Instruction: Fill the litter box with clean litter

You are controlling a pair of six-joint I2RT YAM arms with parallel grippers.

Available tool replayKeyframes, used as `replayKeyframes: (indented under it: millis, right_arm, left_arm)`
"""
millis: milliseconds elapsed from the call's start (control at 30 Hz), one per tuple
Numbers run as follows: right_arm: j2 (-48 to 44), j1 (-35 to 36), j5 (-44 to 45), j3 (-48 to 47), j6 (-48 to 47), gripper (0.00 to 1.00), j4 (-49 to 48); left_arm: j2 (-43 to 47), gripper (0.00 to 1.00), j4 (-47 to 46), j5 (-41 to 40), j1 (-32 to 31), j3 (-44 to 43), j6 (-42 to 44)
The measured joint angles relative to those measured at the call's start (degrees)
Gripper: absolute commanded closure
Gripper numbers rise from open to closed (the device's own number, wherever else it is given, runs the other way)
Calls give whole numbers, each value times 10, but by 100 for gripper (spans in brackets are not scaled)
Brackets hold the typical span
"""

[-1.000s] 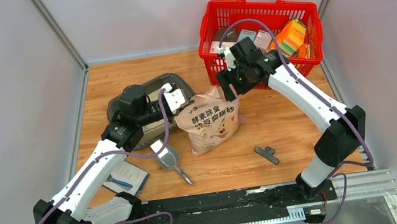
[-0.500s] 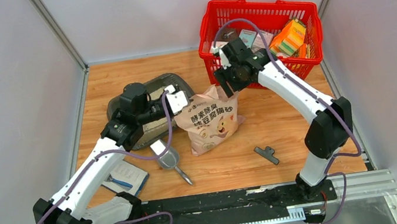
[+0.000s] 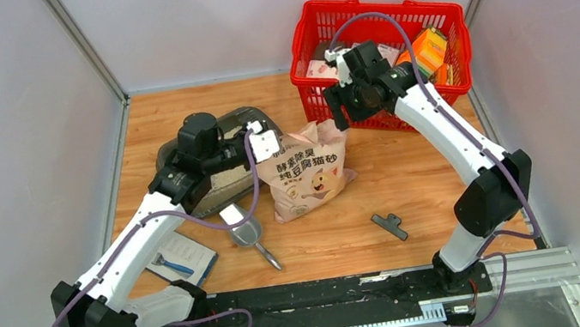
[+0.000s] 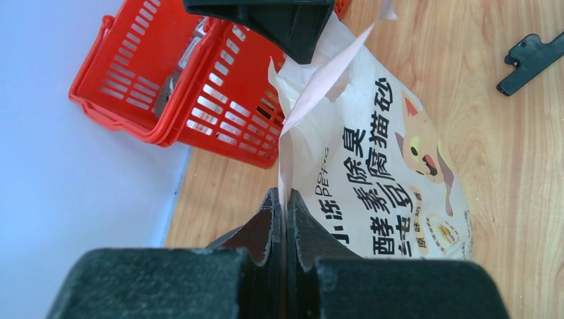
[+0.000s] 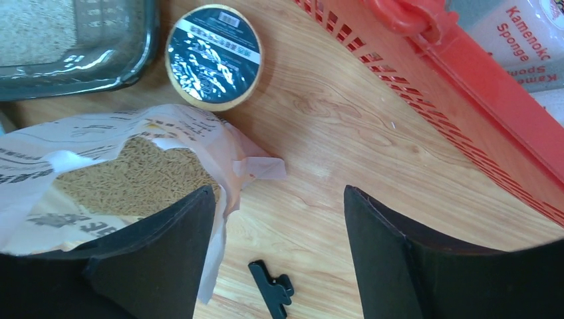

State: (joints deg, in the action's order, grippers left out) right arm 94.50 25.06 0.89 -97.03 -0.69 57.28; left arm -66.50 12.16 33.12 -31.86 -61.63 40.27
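The beige-pink printed litter bag (image 3: 305, 174) stands mid-table with its top open. My left gripper (image 3: 269, 144) is shut on the bag's upper left edge; in the left wrist view the thin bag edge sits pinched between the jaws (image 4: 284, 203). My right gripper (image 3: 342, 117) is open and empty just above the bag's right top corner, in front of the basket. In the right wrist view (image 5: 279, 206) it frames bare wood, with beige litter (image 5: 133, 176) showing inside the open bag. The dark grey litter box (image 3: 226, 192) lies left of the bag, partly under my left arm. Its corner (image 5: 100, 63) holds some litter.
The red basket (image 3: 321, 102) with boxes stands at the back right. A tape roll (image 5: 213, 56) lies between box and basket. A silver scoop (image 3: 247, 232) and a booklet (image 3: 184, 259) lie front left. A black clip (image 3: 389, 226) lies front right of the bag.
My right gripper has moved up and right, off the bag's top toward the basket. My left gripper has shifted slightly back with the bag edge, and the bag leans more.
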Motion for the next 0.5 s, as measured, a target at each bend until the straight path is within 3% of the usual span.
replayKeyframes:
  millis: [33,67,167,300,500]
  right_arm:
    - [-3,0,-7,0,0,22,-2]
    - [-5,0,-16,0,0,20,-6]
    - [-10,0,-42,-6,0,14,-12]
    - [-16,-2,-75,-31,-3,0,-30]
    - [-74,-16,-112,-38,-35,0,-65]
  left_arm:
    - [-2,91,2,1,0,-2,0]
    - [-3,74,8,3,0,-6,0]
    - [-5,53,17,9,0,-15,-4]
    - [21,43,0,6,1,-39,-26]
    - [123,42,57,-2,1,-74,-54]
